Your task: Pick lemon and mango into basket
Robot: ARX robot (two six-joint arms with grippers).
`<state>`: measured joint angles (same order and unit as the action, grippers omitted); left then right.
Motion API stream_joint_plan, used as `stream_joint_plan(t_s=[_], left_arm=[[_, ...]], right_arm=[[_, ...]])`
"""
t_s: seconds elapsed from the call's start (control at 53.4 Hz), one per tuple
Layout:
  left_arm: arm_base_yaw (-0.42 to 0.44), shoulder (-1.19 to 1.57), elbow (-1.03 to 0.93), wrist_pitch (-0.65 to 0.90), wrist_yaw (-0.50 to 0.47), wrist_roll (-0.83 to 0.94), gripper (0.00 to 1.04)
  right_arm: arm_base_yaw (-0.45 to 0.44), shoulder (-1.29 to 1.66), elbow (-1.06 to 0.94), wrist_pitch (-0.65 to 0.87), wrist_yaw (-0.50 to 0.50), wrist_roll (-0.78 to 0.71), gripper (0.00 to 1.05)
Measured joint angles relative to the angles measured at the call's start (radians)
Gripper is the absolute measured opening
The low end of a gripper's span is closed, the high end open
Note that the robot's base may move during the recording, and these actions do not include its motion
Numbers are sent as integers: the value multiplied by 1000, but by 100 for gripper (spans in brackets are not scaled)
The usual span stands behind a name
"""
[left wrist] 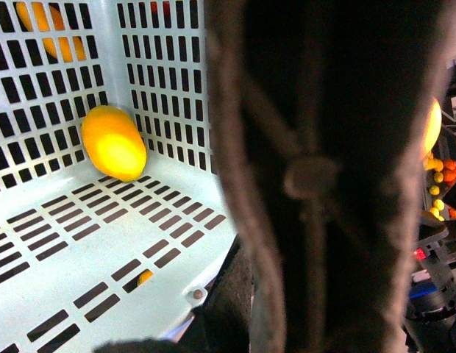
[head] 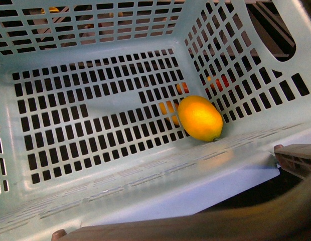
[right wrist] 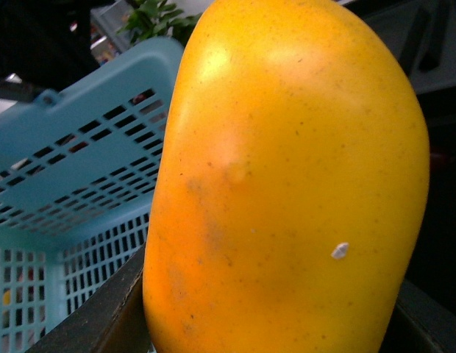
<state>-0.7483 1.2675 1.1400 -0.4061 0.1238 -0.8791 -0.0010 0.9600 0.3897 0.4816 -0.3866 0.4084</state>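
Note:
The teal basket (head: 95, 60) fills the front view, tilted toward the camera. The yellow-orange lemon (head: 199, 118) lies inside it in the corner where floor meets the right wall; the left wrist view shows that lemon (left wrist: 114, 143) too. The brown handle (left wrist: 316, 176) blocks most of the left wrist view, and my left gripper is shut on the basket there, its fingers hidden. In the right wrist view the large orange-yellow mango (right wrist: 287, 184) fills the picture, my right gripper shut on it, with the basket (right wrist: 73, 147) behind it. The dark fingers (right wrist: 95, 316) flank the mango.
Other orange and red fruit (head: 218, 83) shows through the basket's lattice wall. More small fruit (left wrist: 441, 173) sits at the far right of the left wrist view. A green plant (right wrist: 151, 18) stands behind the basket.

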Motion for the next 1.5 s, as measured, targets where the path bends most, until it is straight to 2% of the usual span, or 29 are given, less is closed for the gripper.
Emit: stream_joint_plan(t_s=[0.375,0.544,0.637,0.825,0.918,1.143,1.349,1.406,1.499], left_arm=[[0,0,0,0,0,0,5],[0,0,0,0,0,0,5],[0,0,0,0,0,0,5],[0,0,0,0,0,0,5],[0,0,0,0,0,0,5],[0,0,0,0,0,-3,5],[0,0,0,0,0,-5,5],[0,0,0,0,0,-5,5],[0,0,0,0,0,-4,5]], right_arm=[[314,212,120,32,142,-29,62],[385,276,182,9,209,-56,62],[396,286,191,0,228,-62,71],[401,288,195,-7,253,-62,92],[397,279,195,-15,257,-62,97],[348,194,179,-53,257,-60,96],[167,-34,82,-227,289,-41,96],[141,-88,13,-137,417,-115,88],[124,-130,-54,-20,490,-213,78]])
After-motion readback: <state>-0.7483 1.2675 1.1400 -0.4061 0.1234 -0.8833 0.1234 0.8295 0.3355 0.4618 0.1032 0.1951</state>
